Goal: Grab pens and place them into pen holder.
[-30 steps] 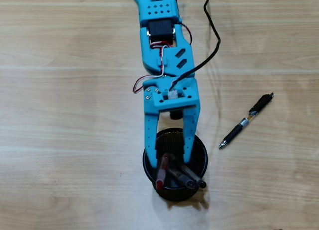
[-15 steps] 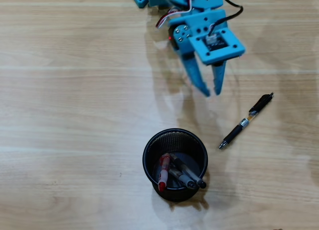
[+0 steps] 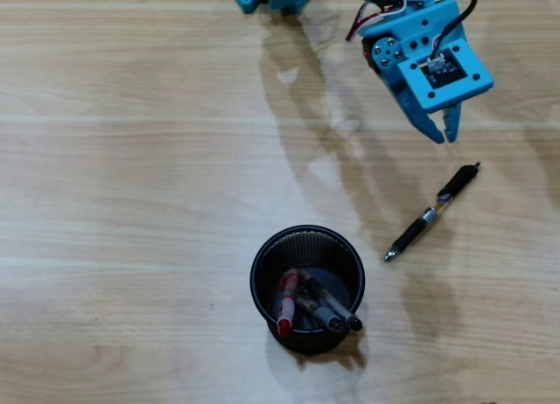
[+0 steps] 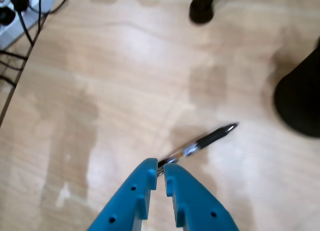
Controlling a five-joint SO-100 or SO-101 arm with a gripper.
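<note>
The blue gripper [image 3: 444, 134] hung above the wooden table [image 3: 131, 203] with its fingers pressed nearly together and nothing between them, just beyond the clip end of a black-and-silver pen [image 3: 432, 212]. That pen lay flat to the right of the black mesh pen holder [image 3: 307, 289], where three other pens [image 3: 311, 304] leaned.

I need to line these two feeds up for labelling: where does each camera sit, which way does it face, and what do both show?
Overhead view: fixed above the wooden table, facing straight down; shows the blue arm, gripper, pen holder and loose pen.
Wrist view: rides behind the gripper, looking down past its near-closed fingers at the pen.
Shared: gripper, loose pen, pen holder, table.
</note>
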